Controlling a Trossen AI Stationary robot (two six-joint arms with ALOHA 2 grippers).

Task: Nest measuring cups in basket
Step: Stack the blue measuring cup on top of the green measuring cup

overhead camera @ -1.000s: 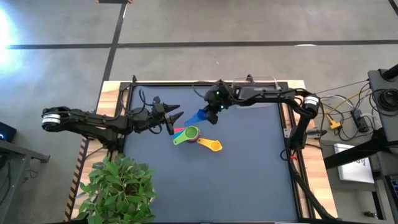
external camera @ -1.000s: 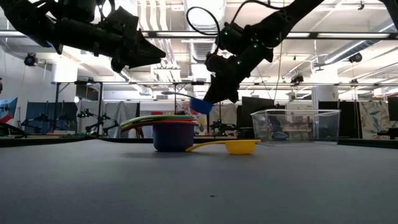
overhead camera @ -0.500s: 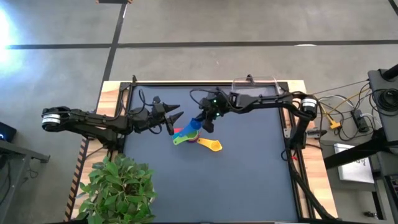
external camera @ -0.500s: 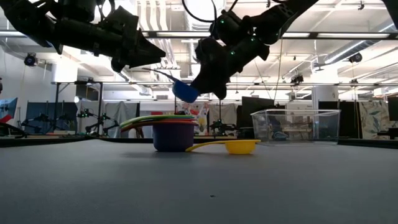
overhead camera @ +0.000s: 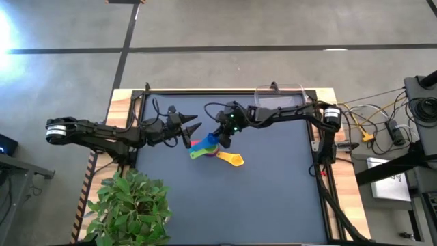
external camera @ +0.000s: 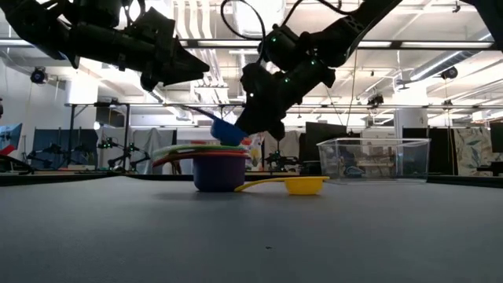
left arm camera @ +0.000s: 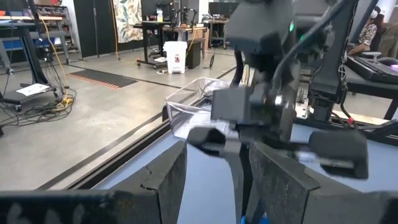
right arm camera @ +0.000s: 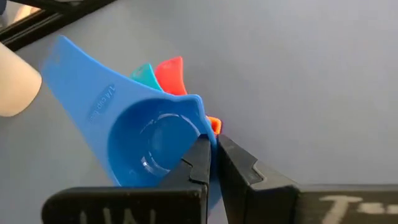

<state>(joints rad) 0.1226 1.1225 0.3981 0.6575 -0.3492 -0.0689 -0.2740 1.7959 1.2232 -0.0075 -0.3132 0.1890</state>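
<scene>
A stack of nested measuring cups (overhead camera: 203, 148) (external camera: 217, 168) rests on the dark mat, with a green cup on top and a purple cup at the bottom. Teal (right arm camera: 144, 71) and red (right arm camera: 171, 71) handles stick out. A yellow cup (overhead camera: 232, 159) (external camera: 291, 185) lies on the mat beside the stack. My right gripper (overhead camera: 222, 139) (right arm camera: 213, 158) is shut on the blue cup (external camera: 228, 130) (right arm camera: 140, 134), just over the stack. My left gripper (overhead camera: 192, 127) (left arm camera: 217, 186) hovers open, left of the stack. The clear basket (overhead camera: 280, 97) (external camera: 374, 159) sits at the far edge. My right gripper pinches the blue cup's rim (right arm camera: 200, 118) between its two fingertips (right arm camera: 198, 163), one inside the bowl and one outside. It slants down from the far right. The cup is tilted, its handle (right arm camera: 78, 74) pointing away, close above the stack; whether it touches the stack, I cannot tell.
A potted plant (overhead camera: 130, 205) stands at the near left corner. The mat (overhead camera: 266, 198) lies bare toward the near and right sides. Cables and equipment (overhead camera: 392, 130) sit right of the table. The room beyond holds desks and stands.
My right gripper has carried the blue cup a short way toward the near left, to just over the stack, and the cup has tipped on the way. The left arm, stack and yellow cup have kept still.
</scene>
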